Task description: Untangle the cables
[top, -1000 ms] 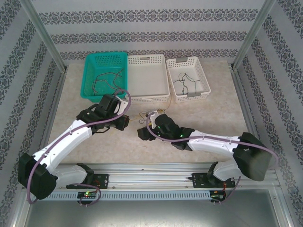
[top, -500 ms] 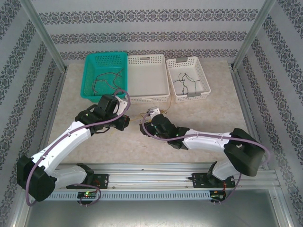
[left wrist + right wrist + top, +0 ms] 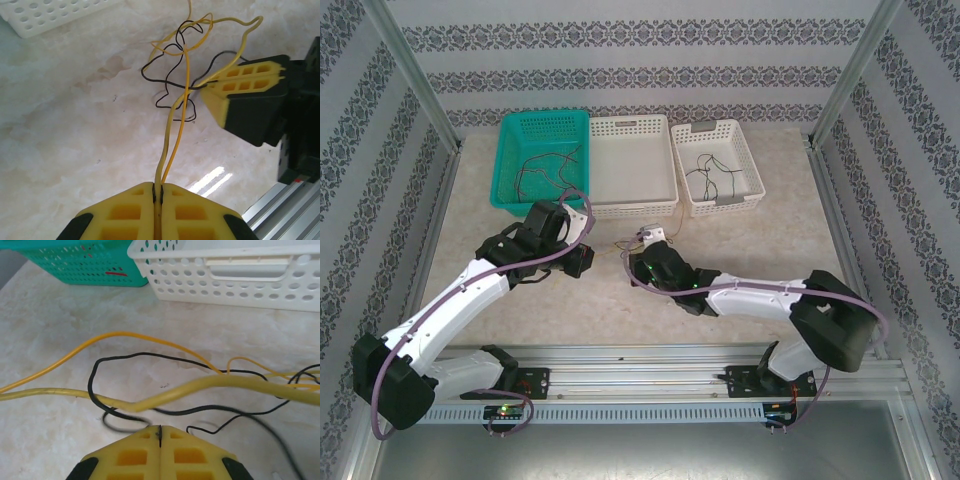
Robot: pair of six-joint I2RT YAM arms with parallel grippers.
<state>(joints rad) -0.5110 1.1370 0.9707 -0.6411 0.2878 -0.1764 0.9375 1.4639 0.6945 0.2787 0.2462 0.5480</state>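
Your L gripper (image 3: 157, 189) was fully closed on two yellow cables (image 3: 165, 145), anchoring that end so the rest could be pulled against it. Your R gripper (image 3: 212, 86) was also closed tight, apparently pinching the black cable (image 3: 90, 382), prob. to draw it out of the yellow loops. The cables (image 3: 186, 60) lay tangled on the table (image 3: 60, 130) betw. both grippers, just near of the middle white basket (image 3: 633, 208).

One teal basket (image 3: 545, 122), two white baskets (image 3: 632, 165) (image 3: 720, 203), two hands (image 3: 158, 192) (image 3: 159, 431).
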